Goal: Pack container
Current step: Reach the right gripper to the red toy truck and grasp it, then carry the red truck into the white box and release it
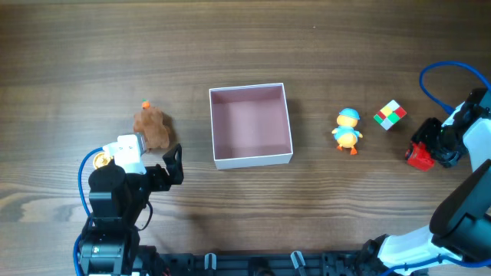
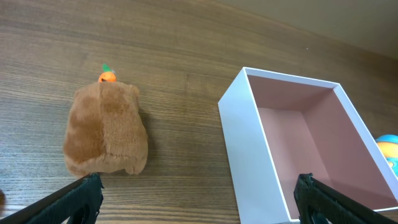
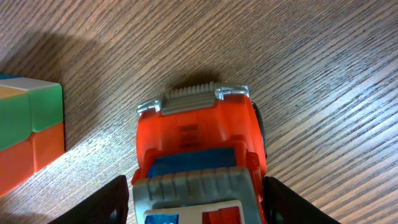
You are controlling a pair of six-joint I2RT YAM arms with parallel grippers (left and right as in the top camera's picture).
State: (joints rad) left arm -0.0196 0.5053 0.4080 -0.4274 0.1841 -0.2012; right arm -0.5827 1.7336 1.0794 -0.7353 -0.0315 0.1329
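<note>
The container [image 1: 253,159], a square shallow box with white walls and a pink inside, stands mid-table with nothing in it; it also shows in the left wrist view [image 2: 252,158]. A brown plush toy [image 1: 152,127] lies left of it, seen too in the left wrist view [image 2: 107,129]. My left gripper [image 1: 173,165] is open and holds nothing; in its wrist view [image 2: 198,199] it hangs between the plush and the box's near corner. My right gripper [image 3: 196,202] is closing on a red toy truck [image 3: 199,134] that rests on the table at the far right [image 1: 420,157].
A yellow duck toy with a blue cap [image 1: 347,130] and a multicoloured cube [image 1: 390,114] lie between the box and the truck. The cube also shows in the right wrist view [image 3: 28,134]. A blue cable [image 1: 453,69] loops above the right arm.
</note>
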